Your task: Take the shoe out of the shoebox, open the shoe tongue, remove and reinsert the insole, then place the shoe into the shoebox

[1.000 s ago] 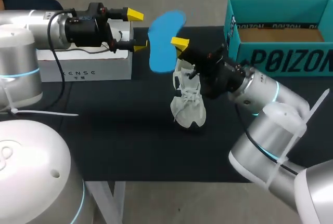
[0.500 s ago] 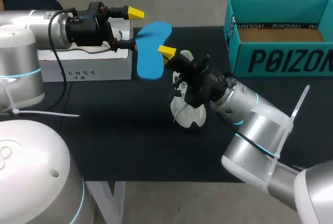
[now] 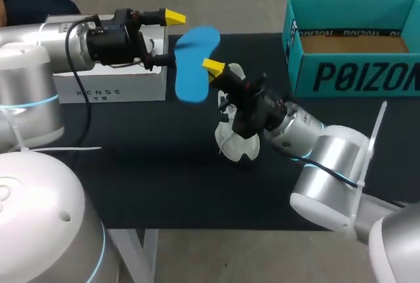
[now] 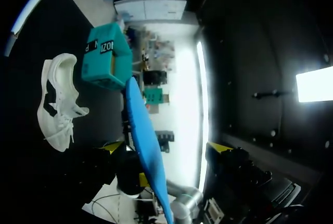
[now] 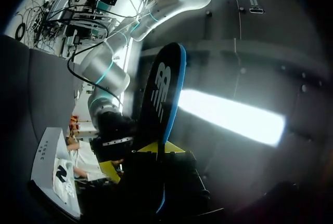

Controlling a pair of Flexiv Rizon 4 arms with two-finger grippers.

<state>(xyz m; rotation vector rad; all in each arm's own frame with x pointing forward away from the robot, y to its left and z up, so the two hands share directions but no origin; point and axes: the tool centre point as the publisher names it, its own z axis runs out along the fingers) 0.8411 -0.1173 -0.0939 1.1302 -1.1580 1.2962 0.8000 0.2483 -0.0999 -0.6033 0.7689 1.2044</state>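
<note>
A blue insole hangs in the air above the table, with my right gripper shut on its lower end. In the right wrist view the insole's dark underside rises from between that gripper's yellow tips. My left gripper stands open beside it, and in the left wrist view the insole runs edge-on between its spread fingers without a grip. The white shoe stands upright on the black mat, under my right wrist. The teal shoebox sits open at the back right.
A white carton lies at the back left under my left arm. The black mat is bare in front of the shoe. In the left wrist view the shoe and the shoebox lie beyond the insole.
My right arm carried the insole left and slightly down, bringing it between the left gripper's open fingers. The left gripper edged a little to the right. The shoe stayed put.
</note>
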